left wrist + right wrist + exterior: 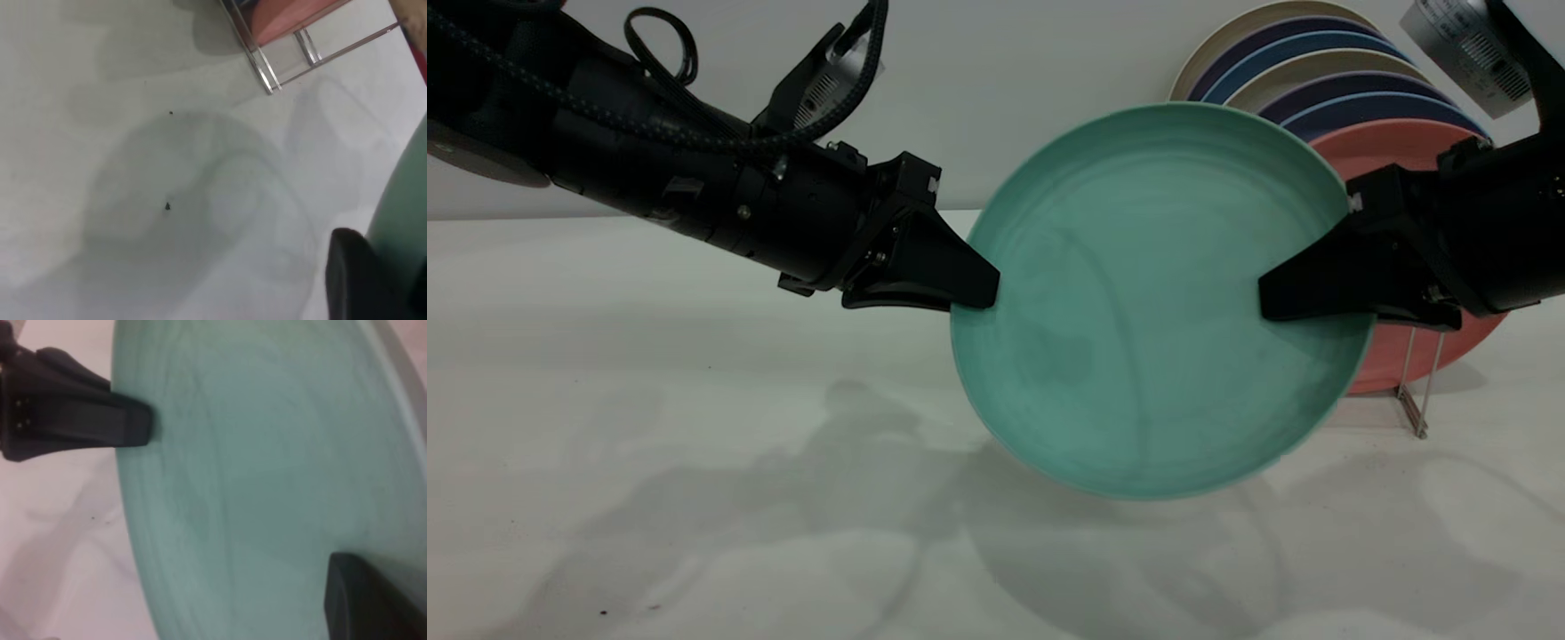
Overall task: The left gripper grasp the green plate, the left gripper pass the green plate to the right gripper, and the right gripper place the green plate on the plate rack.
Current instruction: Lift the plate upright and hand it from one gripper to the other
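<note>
The green plate (1152, 302) hangs upright above the bench (649, 462), face to the exterior camera, pinched on opposite edges: the left end effector (974, 289) is closed over its left rim, the right end effector (1272, 302) closed over its right rim. This looks like the middle of the hand-over. To do it well, the right end effector should have a firm bite on the rim before the left one lets go; then the left should back straight away from the plate's edge, so it does not twist the plate in the other's grip.

Behind the plate on the right stands the plate rack (1414, 404), only a rail end and two thin uprights showing. A salmon-pink plate (1392, 147) already sits in it, nearest the green one, with blue plates (1369, 107) and cream ones farther back. These filled places probably leave only the front of the rack, and the pink plate's rim is what the green plate could strike on its way in.
</note>
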Motion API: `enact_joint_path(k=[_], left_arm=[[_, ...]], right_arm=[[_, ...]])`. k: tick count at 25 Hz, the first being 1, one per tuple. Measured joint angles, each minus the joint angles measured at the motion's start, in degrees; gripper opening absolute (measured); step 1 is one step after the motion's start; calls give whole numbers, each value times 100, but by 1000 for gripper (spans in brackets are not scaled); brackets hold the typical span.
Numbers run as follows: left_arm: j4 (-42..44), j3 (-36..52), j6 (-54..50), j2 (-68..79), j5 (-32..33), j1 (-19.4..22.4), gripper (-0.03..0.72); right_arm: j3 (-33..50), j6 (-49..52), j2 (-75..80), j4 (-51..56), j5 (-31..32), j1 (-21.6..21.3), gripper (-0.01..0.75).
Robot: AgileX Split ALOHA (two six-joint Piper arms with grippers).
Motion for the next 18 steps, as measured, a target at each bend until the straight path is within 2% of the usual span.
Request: enact_joint_path(k=[6, 9, 13, 18], left_arm=[[102, 0, -20, 0, 142, 0, 528], [295, 0, -25, 0, 315, 45, 647], [1050, -7, -82, 0, 457, 286, 669], [2466, -26, -770, 0, 421, 783, 610]], right_arm=[[0, -67, 0, -19, -62, 0, 91], [0, -98, 0, -19, -67, 0, 91], [0, -144, 0, -30, -67, 0, 91], [0, -273, 0, -30, -67, 0, 91]])
